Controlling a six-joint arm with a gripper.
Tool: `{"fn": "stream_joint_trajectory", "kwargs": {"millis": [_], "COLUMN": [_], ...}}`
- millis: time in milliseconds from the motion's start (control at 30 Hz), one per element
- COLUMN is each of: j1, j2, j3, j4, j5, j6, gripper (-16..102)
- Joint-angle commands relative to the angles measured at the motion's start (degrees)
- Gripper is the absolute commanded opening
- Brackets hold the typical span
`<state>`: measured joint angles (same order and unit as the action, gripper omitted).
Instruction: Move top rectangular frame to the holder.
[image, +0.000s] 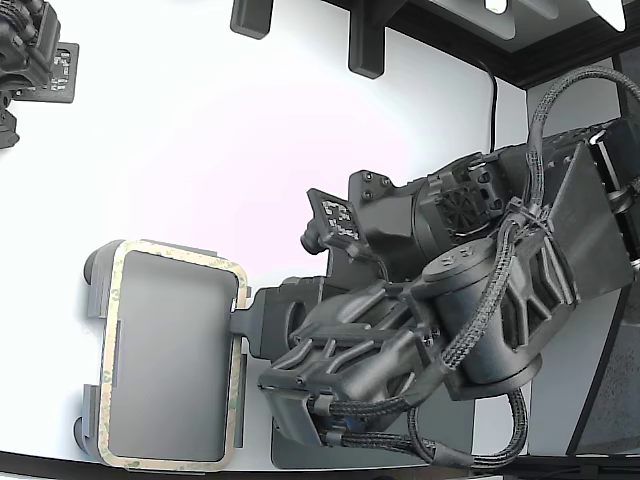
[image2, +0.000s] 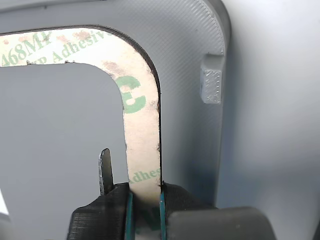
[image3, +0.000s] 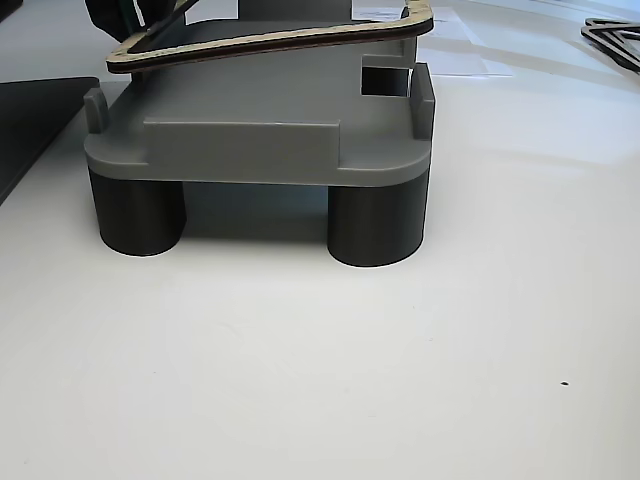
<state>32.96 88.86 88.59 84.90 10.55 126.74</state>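
The rectangular frame (image: 165, 463), a thin tan mottled ring, hangs over the light grey holder (image: 165, 350) at the exterior view's lower left. My gripper (image: 241, 320) is shut towards one end of the frame's long side nearest the arm. The wrist view shows my gripper (image2: 145, 199) pinching the frame's printed rim (image2: 142, 140) above the holder's floor (image2: 190, 60) and a raised tab (image2: 211, 85). In the other view the frame (image3: 280, 40) is tilted above the holder (image3: 250, 150), not seated between its tabs. My gripper (image3: 125, 12) shows at the frame's upper left end.
A dark grey mat (image: 290, 450) lies under my arm; it also shows in the other view (image3: 30, 120). Another dark frame (image3: 615, 35) lies on the table at the far right. A second arm (image: 30, 60) stands at the exterior view's top left. Black brackets (image: 365, 45) stand at the back.
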Motion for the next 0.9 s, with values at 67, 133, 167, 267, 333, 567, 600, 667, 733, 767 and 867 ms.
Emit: {"fn": "stream_joint_trajectory", "kwargs": {"millis": [67,133,167,267,333,567,600,667,733,767,867], "j1": [-0.97,-0.97,-0.97,-0.88,-0.88,-0.88,-0.88,-0.88,-0.88,-0.88,-0.79], "j2": [1.05,1.23,1.32,1.67,1.76,2.11,2.11,2.2,2.2,2.11,1.93], "j3": [0.09,0.7,1.05,1.85,2.2,3.25,3.34,3.69,4.04,4.13,4.13], "j4": [-1.05,-1.49,-1.58,-1.85,-2.2,-2.9,-2.99,-3.34,-3.87,-4.13,-4.48], "j5": [-0.18,-0.62,-0.7,-0.7,-0.62,-0.35,-0.44,-0.44,-0.62,-0.62,-0.7], "j6": [-0.09,-0.26,-0.26,0.0,0.09,0.26,0.26,0.26,0.26,0.26,0.35], "gripper": [-13,-13,-13,-13,-13,-13,-13,-13,-13,-13,-13]}}
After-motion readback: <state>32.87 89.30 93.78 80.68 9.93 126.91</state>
